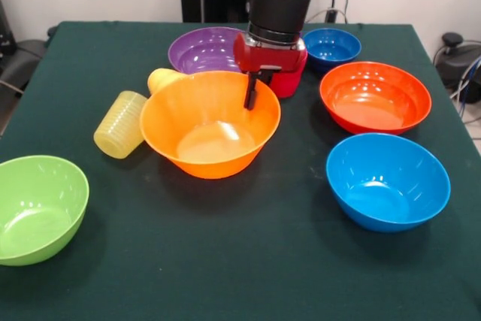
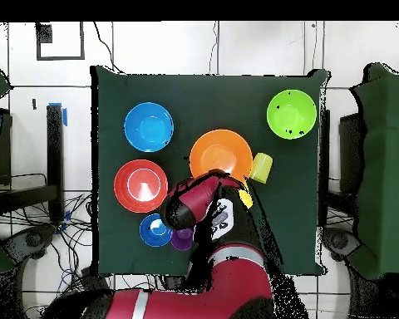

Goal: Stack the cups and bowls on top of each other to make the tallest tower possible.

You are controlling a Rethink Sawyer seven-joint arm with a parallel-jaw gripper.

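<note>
The largest orange-yellow bowl (image 1: pixel 210 129) stands upright at the table's middle; it also shows in the overhead view (image 2: pixel 221 154). My gripper (image 1: pixel 251 99) hangs at its far rim, reaching just inside; in the overhead view the gripper (image 2: pixel 209 178) sits at the bowl's edge. The ribbed pale yellow cup (image 1: pixel 120 124) lies on its side left of the bowl. The orange-yellow cup (image 1: pixel 164 79) sits behind the bowl's left rim. A red shape (image 1: pixel 291 82) beside the gripper may be the red-pink cup. The purple cup is hidden. Nothing is stacked.
The purple bowl (image 1: pixel 203 50) and small dark blue bowl (image 1: pixel 331 46) stand at the back. The red-orange bowl (image 1: pixel 374 97) and light blue bowl (image 1: pixel 387 180) are on the right. The lime green bowl (image 1: pixel 34 208) is at the front left.
</note>
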